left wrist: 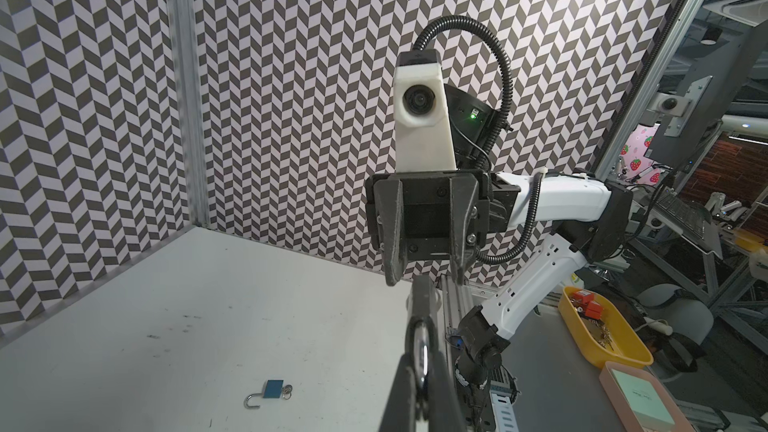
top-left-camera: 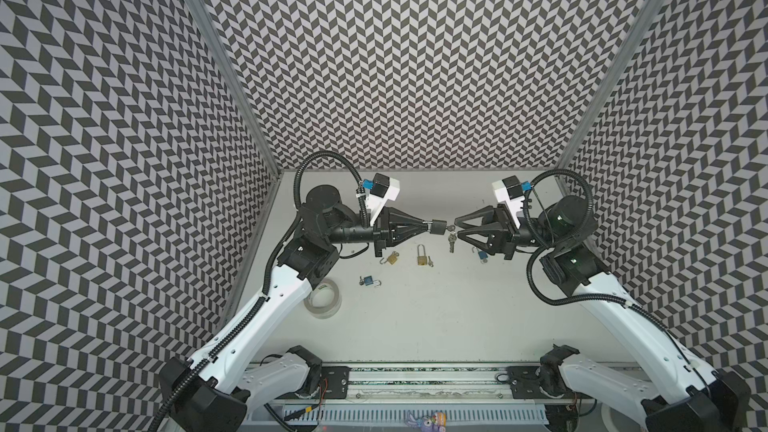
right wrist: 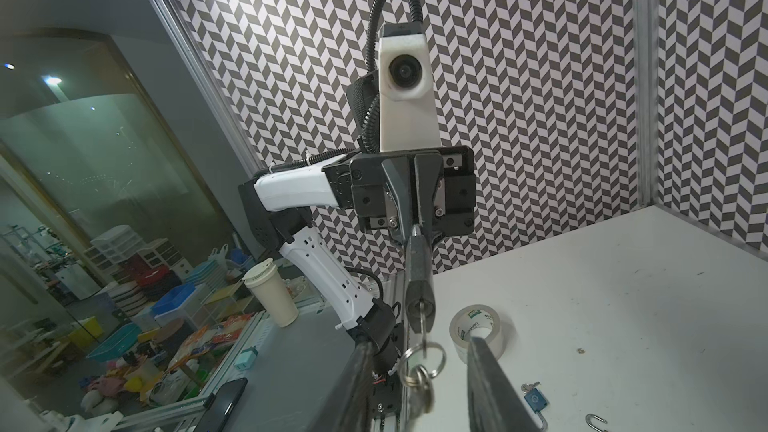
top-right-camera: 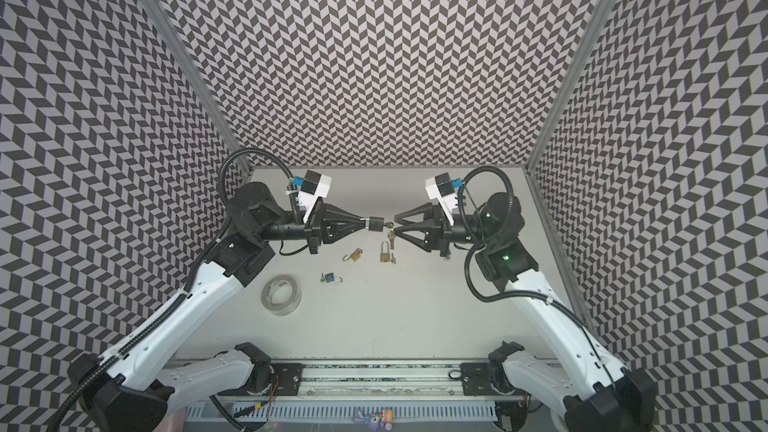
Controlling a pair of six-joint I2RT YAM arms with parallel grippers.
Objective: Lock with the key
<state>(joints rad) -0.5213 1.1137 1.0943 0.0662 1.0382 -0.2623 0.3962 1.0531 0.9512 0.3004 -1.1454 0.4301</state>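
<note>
A: Left hand (top-left-camera: 424,227): state?
B: Clenched on the silver shackle (left wrist: 420,351) of the small black padlock (top-left-camera: 438,227), which is held above the white desk (top-left-camera: 457,305) so that the keyhole end faces the other arm.
A: Right hand (top-left-camera: 457,228)?
B: Released. Its fingers (right wrist: 490,376) flank, without touching, the silver key (right wrist: 423,322) seated in the keyhole. The ring of spare keys (right wrist: 417,386) hangs free below, clear of the desk. Next, presumably: pinch the key and turn.
</note>
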